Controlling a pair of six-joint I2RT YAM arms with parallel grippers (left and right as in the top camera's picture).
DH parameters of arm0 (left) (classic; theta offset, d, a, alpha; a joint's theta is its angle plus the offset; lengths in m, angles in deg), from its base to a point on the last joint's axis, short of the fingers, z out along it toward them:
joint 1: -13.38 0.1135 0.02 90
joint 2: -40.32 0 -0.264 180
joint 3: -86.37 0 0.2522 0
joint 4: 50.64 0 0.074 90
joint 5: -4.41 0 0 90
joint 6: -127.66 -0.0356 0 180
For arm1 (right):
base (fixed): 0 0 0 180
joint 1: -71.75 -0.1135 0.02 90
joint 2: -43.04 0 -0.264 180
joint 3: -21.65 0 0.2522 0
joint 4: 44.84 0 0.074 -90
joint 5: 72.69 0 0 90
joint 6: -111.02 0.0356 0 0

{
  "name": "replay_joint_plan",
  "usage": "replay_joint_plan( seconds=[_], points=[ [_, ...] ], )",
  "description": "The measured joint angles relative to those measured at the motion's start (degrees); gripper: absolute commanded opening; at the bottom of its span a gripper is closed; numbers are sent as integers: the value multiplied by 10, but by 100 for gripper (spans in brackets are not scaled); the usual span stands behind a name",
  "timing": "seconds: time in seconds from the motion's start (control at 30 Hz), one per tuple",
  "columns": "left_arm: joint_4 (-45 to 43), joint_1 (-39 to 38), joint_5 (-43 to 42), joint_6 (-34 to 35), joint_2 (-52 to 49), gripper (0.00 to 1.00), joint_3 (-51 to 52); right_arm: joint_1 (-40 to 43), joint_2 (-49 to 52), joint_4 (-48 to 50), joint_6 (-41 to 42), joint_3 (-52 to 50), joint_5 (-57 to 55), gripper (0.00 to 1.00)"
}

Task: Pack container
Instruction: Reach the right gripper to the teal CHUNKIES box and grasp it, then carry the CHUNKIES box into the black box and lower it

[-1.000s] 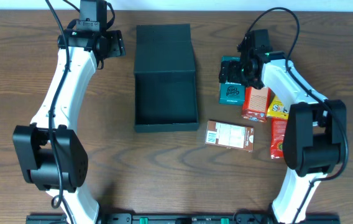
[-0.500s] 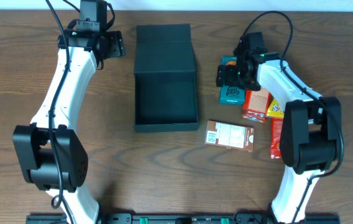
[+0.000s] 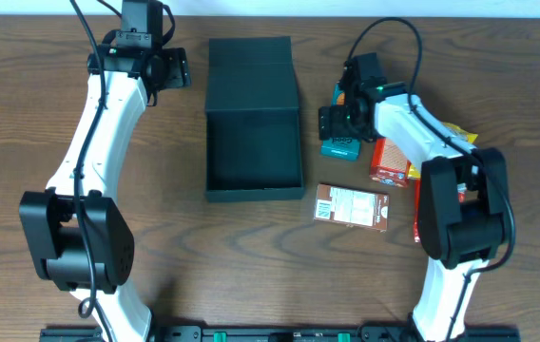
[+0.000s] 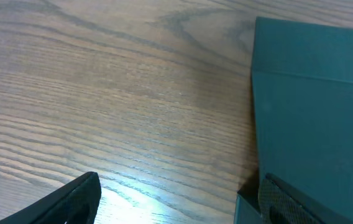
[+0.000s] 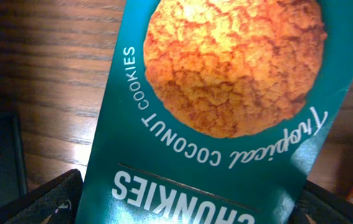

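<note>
Container point(image 3: 251, 76) between left claw point(image 3: 173, 70) and right claw point(image 3: 338, 125)

You're looking at the teal cookie pack point(image 5: 183, 168) beside the container point(image 3: 254, 142), print upside down: "Tropical COCONUT COOKIES", then "CHUNKIES".

Overhead bright, even, sharp; pale glare on the brown wood-grain table point(image 4: 133, 186), lower centre of the left wrist view; right wrist corners dim.

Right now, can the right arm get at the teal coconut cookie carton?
Probably yes. The right gripper hangs open directly over the cookie carton, a finger on either side, and nothing lies on top of it.
</note>
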Motion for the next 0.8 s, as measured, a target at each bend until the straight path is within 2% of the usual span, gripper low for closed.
replay_joint_plan(
  seconds=[0.27,0.6,0.8],
  points=[
    [0,3,0,-2,0,83,0,-14,0,-12,8,0,-40,72],
    [0,3,0,-2,0,83,0,-14,0,-19,15,3,-48,71],
    [0,3,0,-9,0,83,0,-14,4,-78,15,54,-33,67]
  ],
)
